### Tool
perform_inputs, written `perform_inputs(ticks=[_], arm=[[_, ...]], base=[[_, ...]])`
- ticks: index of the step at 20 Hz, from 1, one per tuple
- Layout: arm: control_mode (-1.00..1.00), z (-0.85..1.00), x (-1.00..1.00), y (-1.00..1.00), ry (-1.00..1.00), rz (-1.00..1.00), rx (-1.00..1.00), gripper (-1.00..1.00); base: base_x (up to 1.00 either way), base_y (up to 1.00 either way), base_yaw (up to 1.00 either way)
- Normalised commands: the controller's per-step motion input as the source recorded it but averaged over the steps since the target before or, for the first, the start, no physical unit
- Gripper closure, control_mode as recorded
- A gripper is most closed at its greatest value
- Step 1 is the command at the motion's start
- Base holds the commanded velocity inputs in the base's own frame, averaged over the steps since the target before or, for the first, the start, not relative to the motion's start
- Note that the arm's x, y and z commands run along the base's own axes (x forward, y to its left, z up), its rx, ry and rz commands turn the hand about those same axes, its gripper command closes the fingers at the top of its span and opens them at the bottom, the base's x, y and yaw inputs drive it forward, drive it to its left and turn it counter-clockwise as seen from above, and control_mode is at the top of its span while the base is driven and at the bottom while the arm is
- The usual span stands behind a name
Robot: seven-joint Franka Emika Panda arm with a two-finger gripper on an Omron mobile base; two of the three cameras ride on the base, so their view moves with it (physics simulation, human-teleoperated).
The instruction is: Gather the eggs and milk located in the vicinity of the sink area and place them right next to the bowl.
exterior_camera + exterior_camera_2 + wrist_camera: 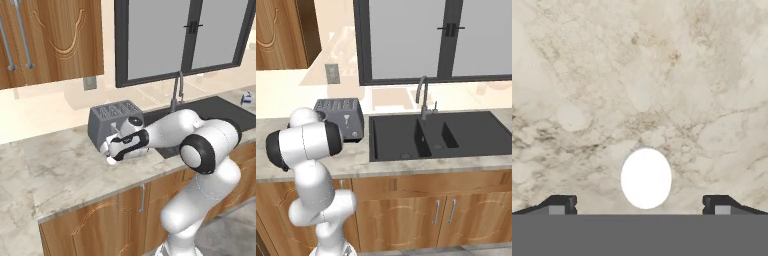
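A white egg (646, 178) lies on the marble counter (637, 75), centred between my gripper's (640, 202) two dark fingertips (564, 203), which stand wide apart and clear of it. In the left base view the gripper (111, 158) reaches down at the counter just in front of the toaster. The milk (246, 98), a small white carton with blue marks, stands far right behind the sink (215, 112). The dark basin of the sink (436, 132) and its faucet (422, 95) sit to the right of my arm. The bowl is out of view.
A grey toaster (114, 120) stands right behind the hand, also seen as the toaster (342, 119) left of the basin. Bare marble counter (60, 165) stretches to the left. A window and wooden wall cabinets (50, 35) hang above.
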Motion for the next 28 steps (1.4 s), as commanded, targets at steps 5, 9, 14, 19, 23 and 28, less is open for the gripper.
perform_inputs(ticks=[5, 9, 14, 19, 23, 28], arm=[[-1.00, -0.06, 0.11, 0.22, 0.15, 0.00, 0.00, -1.00], [-1.00, -0.09, 0.11, 0.23, 0.12, 0.00, -0.01, -1.00], [-1.00, -0.31, 0.02, 0.03, 0.05, 0.00, -0.06, -1.00], [-1.00, -0.28, 0.01, 0.00, 0.00, 0.00, -0.07, -1.00], [-1.00, -0.16, 0.15, 0.00, 0.00, 0.02, -0.04, -1.00], [-1.00, -0.12, 0.19, 0.12, 0.00, 0.01, -0.07, 1.00]], base=[[0.00, 0.00, 0.00], [0.00, 0.00, 0.00], [0.00, 0.00, 0.00], [0.00, 0.00, 0.00], [0.00, 0.00, 0.00], [0.00, 0.00, 0.00]])
